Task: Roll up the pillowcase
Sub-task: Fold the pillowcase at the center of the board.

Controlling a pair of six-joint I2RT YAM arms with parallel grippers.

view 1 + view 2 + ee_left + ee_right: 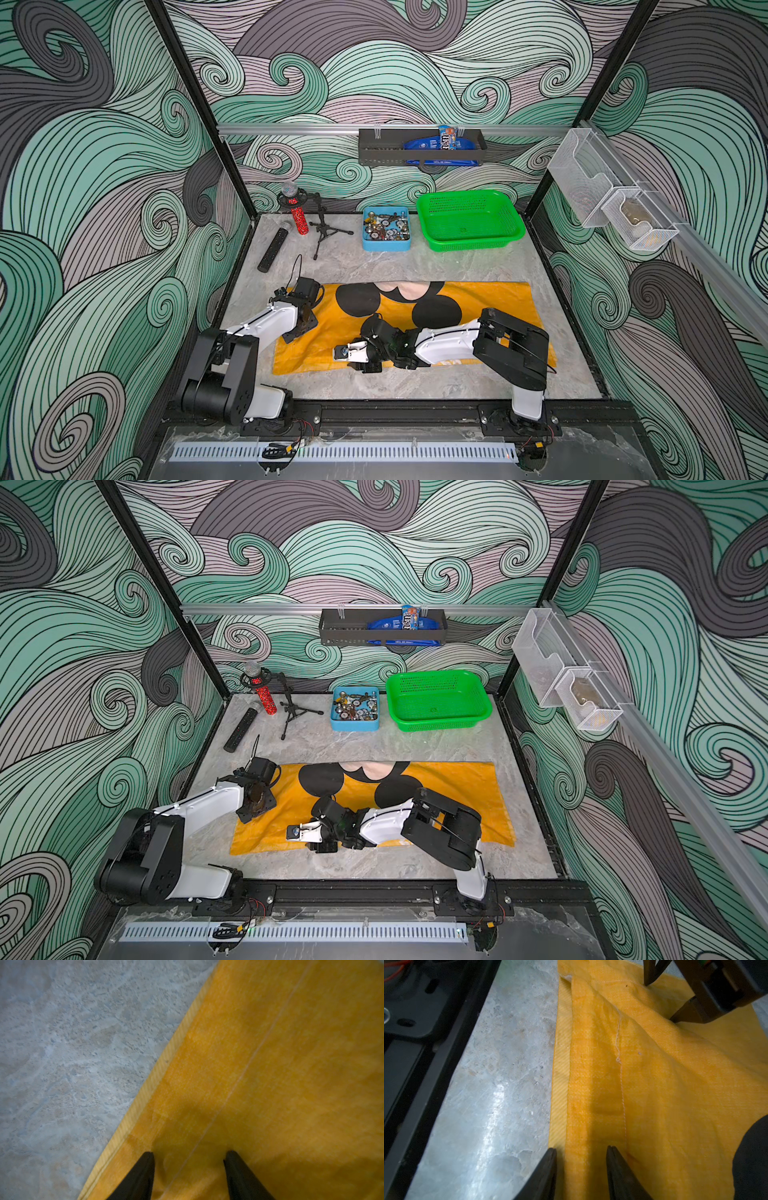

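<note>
Pillowcase (498,303) lies flat, long axis left-right.

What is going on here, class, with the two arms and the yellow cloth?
A robot is working on a yellow pillowcase lying flat on the marble table. The left gripper is at its left end, jaws apart. The right gripper is at the near edge, jaws apart either side of a raised fold of hem. No roll shows yet.

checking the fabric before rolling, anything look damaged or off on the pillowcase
Only a loose thread: it strays from the stitch line near the hem of the pillowcase and curls free, like an undone stitch. No tear or spill shows.
</note>
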